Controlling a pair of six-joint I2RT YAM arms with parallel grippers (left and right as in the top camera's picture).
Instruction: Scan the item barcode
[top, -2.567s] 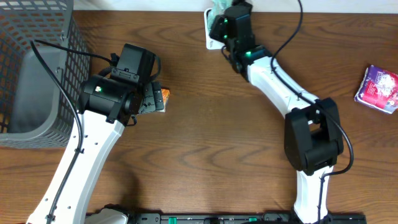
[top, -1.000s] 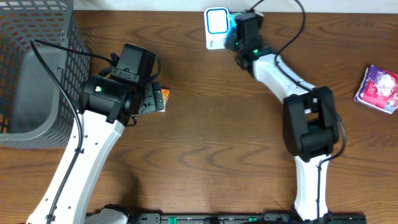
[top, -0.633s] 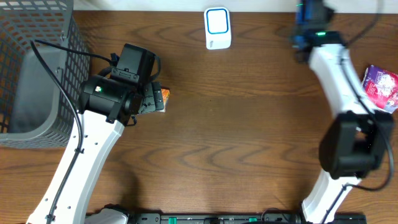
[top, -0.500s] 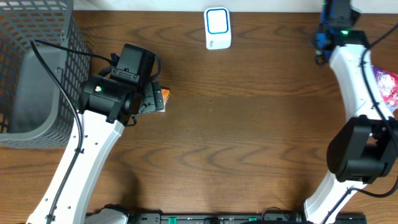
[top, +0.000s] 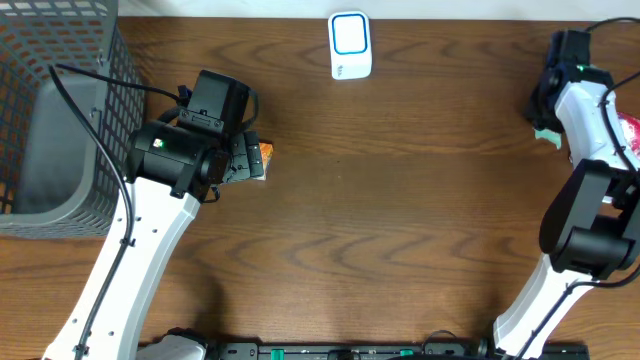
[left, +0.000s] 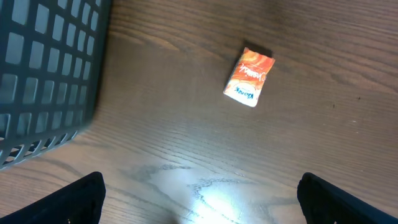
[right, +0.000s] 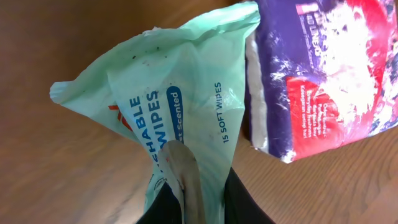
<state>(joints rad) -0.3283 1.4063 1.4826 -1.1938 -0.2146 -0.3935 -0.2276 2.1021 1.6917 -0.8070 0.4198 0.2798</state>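
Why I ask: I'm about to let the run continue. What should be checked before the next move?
1. Is the right gripper shut on the wipes pack: ok.
2. Is the wipes pack apart from the purple pack: cannot tell; they overlap in the right wrist view.
3. Is the left gripper open: ok.
4. Is the orange packet lying free on the table: ok.
5. Is the scanner uncovered: ok.
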